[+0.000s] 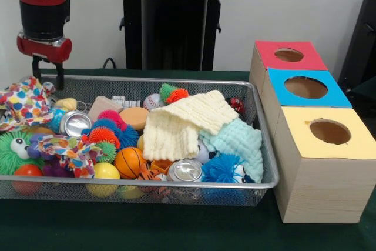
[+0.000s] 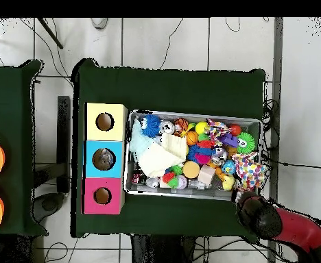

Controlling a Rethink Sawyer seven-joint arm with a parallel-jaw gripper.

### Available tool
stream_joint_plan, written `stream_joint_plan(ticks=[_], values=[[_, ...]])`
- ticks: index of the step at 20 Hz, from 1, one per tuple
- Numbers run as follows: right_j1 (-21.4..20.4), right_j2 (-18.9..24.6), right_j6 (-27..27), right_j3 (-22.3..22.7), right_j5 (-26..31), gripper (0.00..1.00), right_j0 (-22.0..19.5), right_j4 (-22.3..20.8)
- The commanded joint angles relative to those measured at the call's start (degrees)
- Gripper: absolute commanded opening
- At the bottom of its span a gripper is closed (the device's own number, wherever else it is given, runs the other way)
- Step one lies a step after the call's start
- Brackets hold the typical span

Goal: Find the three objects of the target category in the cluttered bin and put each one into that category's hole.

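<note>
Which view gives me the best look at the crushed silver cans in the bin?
The front view: two silver cans show their round ends plainly among the toys in the bin. Overhead, they are only small pale spots, hard to tell from neighbouring clutter.

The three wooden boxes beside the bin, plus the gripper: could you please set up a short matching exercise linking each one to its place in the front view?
Things:
1. yellow-topped box
2. blue-topped box
3. red-topped box
4. gripper

Places:
A. middle of the row of boxes
B. above the bin's far left corner
C. nearest the camera
D. farthest from the camera, toward the robot

Pairs: 1-C, 2-A, 3-D, 4-B
</note>
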Motion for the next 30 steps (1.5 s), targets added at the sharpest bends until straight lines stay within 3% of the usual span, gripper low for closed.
stream_joint_plan(ticks=[1,12,19,30], values=[[4.63,4.32,-1.09,2.11,-1.67,1.00,1.39,-4.56],[4.48,4.09,1.06,1.94,-1.73,1.00,3.74,-3.82],[8.89,4.25,1.14,-0.57,-4.16,1.00,3.24,-4.62],[9.48,4.61,0.25,-1.28,-3.82,1.00,2.90,-4.11]])
